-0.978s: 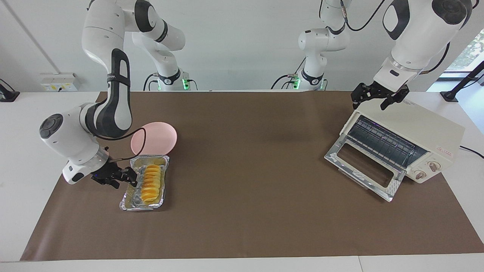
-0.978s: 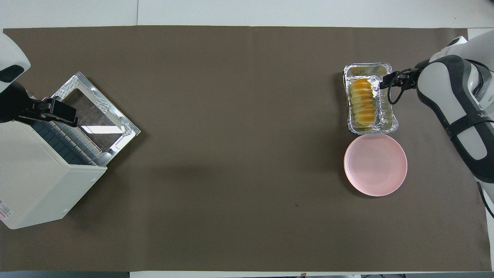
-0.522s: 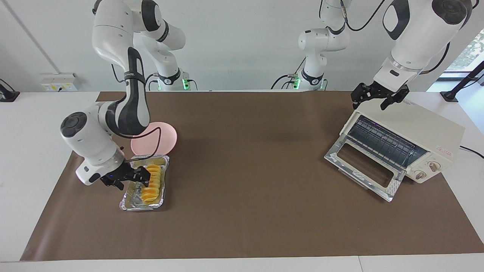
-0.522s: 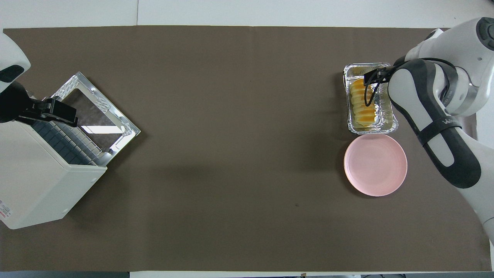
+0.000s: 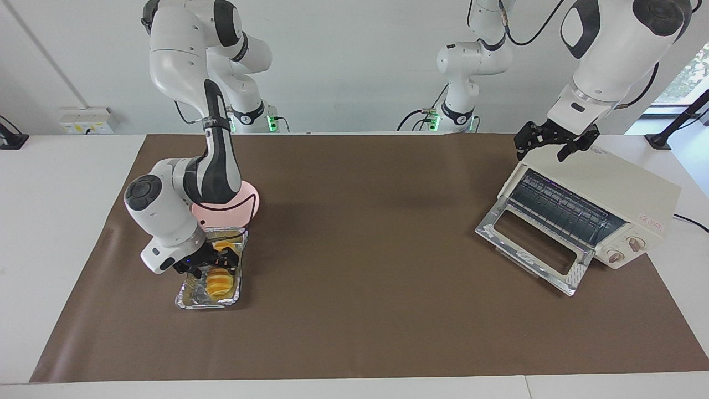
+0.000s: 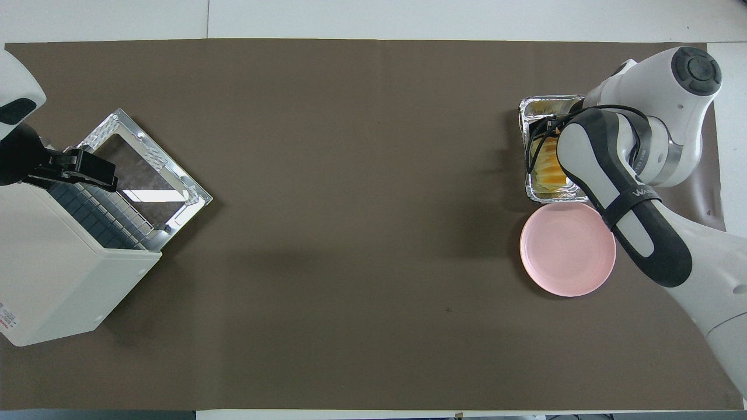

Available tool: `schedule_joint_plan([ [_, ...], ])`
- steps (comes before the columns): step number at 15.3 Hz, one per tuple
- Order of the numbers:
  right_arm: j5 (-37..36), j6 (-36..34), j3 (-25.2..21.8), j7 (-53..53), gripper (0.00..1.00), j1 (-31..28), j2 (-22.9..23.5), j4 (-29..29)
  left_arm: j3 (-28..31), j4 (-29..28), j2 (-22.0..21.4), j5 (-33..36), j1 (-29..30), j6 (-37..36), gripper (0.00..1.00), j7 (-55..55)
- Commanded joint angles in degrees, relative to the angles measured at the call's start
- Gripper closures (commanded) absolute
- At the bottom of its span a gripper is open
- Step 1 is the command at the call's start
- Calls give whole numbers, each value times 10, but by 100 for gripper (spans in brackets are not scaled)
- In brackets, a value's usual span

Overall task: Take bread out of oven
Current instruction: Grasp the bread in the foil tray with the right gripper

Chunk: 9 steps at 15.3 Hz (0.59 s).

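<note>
Bread (image 5: pixel 219 281) lies in a foil tray (image 5: pixel 195 300) beside the pink plate (image 5: pixel 250 204); the right gripper (image 5: pixel 213 260) straddles it, fingers apart. The left gripper (image 5: pixel 554 145) hovers over the oven (image 5: pixel 626 194), fingers spread.

From overhead, the right arm hides part of the bread (image 6: pixel 548 169); the oven (image 6: pixel 58 280) door hangs open.

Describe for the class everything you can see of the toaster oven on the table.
The oven is a cream-white box, seemingly painted metal, with two round knobs at one end of its front. Its silver-framed glass door hangs open, lowered toward the brown mat; the dark wire rack shows, with no bread on it. It stands askew at the left arm's end. The left claw is at its top corner.
</note>
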Motion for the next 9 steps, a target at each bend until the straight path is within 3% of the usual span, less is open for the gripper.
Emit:
schedule_joint_plan([
  [1, -7, 10, 5, 14, 82, -5, -19, -27, -1, -19, -17, -13, 7, 9, 0, 8],
  [6, -7, -30, 5, 14, 83, -5, -21, -2, -1, -19, -17, -13, 7, 9, 0, 8],
  [9, -9, -94, 4, 14, 83, -6, -28, 32, -1, -19, -17, -13, 7, 9, 0, 8],
])
